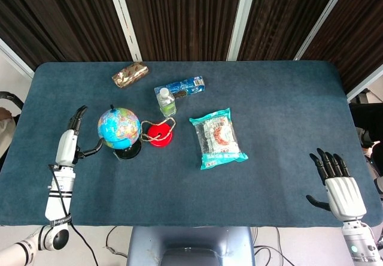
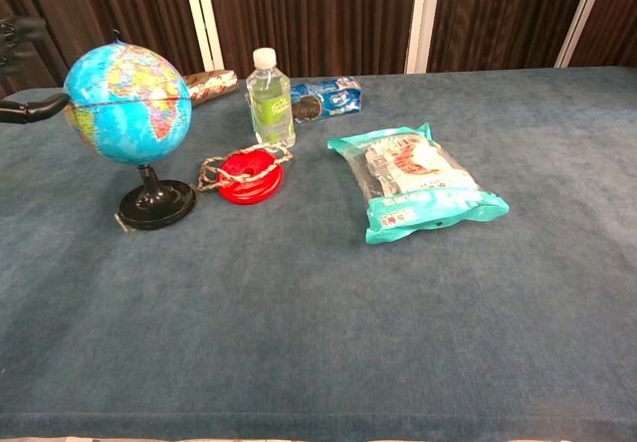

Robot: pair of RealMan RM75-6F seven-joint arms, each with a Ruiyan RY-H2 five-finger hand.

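Left hand (image 1: pixel 67 143) sits at the table's left side, just beside the globe (image 1: pixel 118 127). Fingers close together and slightly curled, pointing away from the robot; thumb sticks out sideways toward the globe w/ its tip against the sphere. Head view shows the thumb tip touching the globe, and the hand holds nothing. In chest view only the dark thumb tip (image 2: pixel 30 110) and a bit of finger show at the left edge, the thumb tip pressing on the globe.

Globe stands upright on its black round base (image 2: pixel 156 205), left-centre of the blue table (image 1: pixel 281 110). Just right of the base lies a red disc (image 1: pixel 159 133) w/ a braided cord looped over it, touching or nearly touching the base. Behind the disc stands a small clear bottle (image 2: pixel 270 102) w/ white cap, and behind that a blue snack pack (image 1: pixel 181 87) lies flat. A brown-gold wrapped packet (image 1: pixel 130 74) lies further back left. A teal-edged snack bag (image 1: pixel 218 138) lies flat near table centre, well apart from both hands.

Right hand (image 1: pixel 338 185) is at the near right corner, palm down, fingers spread and straight, holding nothing, well apart from every item. Not seen in chest view.
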